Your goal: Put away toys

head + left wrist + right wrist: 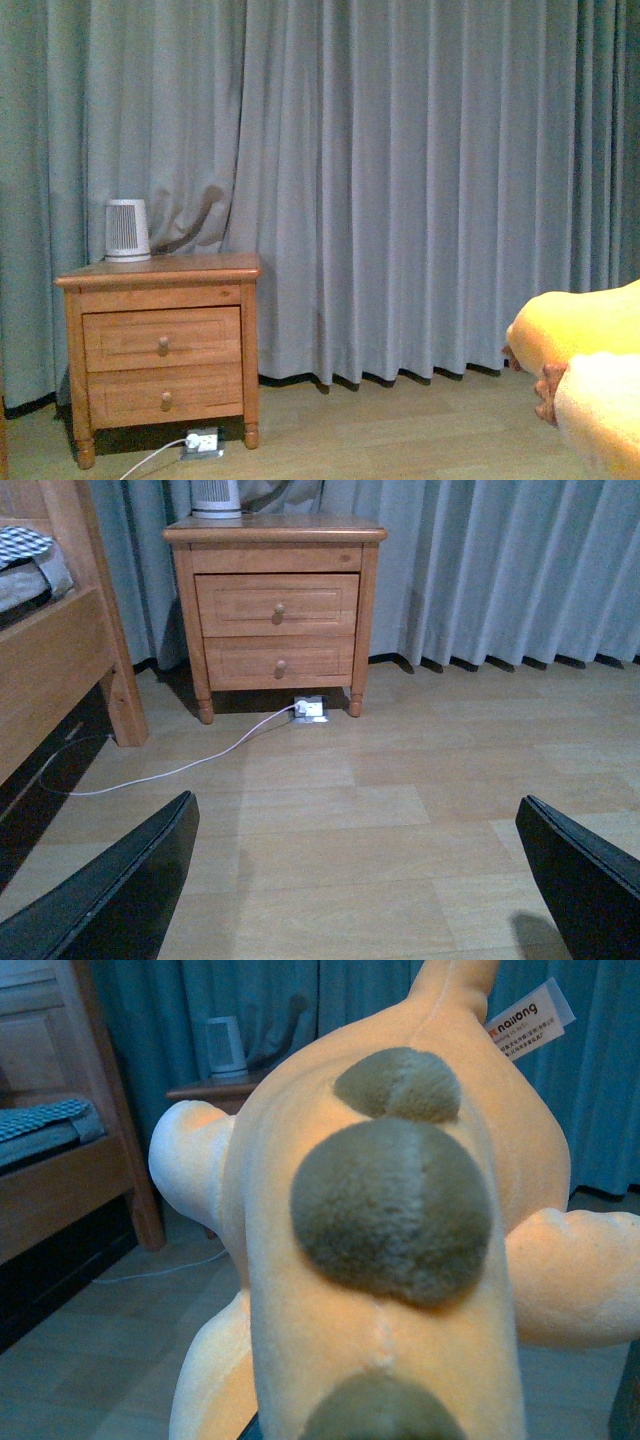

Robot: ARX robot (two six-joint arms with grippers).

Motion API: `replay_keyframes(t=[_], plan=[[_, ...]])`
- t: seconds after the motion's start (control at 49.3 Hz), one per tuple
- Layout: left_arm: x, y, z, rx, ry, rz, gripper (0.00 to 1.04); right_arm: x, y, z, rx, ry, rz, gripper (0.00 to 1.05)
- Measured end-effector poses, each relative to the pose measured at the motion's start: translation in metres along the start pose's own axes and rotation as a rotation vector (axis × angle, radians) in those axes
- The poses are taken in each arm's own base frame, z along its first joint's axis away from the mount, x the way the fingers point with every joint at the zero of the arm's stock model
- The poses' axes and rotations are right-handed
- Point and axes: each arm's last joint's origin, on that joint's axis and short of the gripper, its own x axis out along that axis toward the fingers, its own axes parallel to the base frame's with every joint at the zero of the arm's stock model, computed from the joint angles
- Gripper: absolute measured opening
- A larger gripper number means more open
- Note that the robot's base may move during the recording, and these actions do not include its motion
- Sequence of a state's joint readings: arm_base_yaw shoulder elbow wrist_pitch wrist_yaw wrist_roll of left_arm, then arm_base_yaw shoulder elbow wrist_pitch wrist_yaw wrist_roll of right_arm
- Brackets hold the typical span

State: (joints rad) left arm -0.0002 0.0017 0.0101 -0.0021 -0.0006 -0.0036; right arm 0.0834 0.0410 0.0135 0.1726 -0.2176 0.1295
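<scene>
Plush toy [380, 1210] up close, left gripper [357, 802] fingers [130, 880] wide apart

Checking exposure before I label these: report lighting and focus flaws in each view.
Front view: plush toy at the right edge is blown out, detail lost. Left wrist view: sharp, evenly lit, though the left tool has flat black fingers. Right wrist view: the toy fills the frame in soft focus, the curtain behind dim and bluish.

I see a wooden two-drawer nightstand [160, 350] at far left against the grey curtain [400, 180], a small white appliance [127, 230] on top, and a power strip [201, 442] on the floor [400, 430] beneath.
</scene>
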Motion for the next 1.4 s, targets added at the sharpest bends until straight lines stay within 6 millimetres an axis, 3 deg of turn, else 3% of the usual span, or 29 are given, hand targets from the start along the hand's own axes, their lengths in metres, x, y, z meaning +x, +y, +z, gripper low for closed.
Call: replay_keyframes(t=[1.401], plan=[[0.0,0.0001,0.0,0.0,0.0,0.004,0.98,0.0,0.0002,-0.0001,0.0,0.001,0.004,0.07]])
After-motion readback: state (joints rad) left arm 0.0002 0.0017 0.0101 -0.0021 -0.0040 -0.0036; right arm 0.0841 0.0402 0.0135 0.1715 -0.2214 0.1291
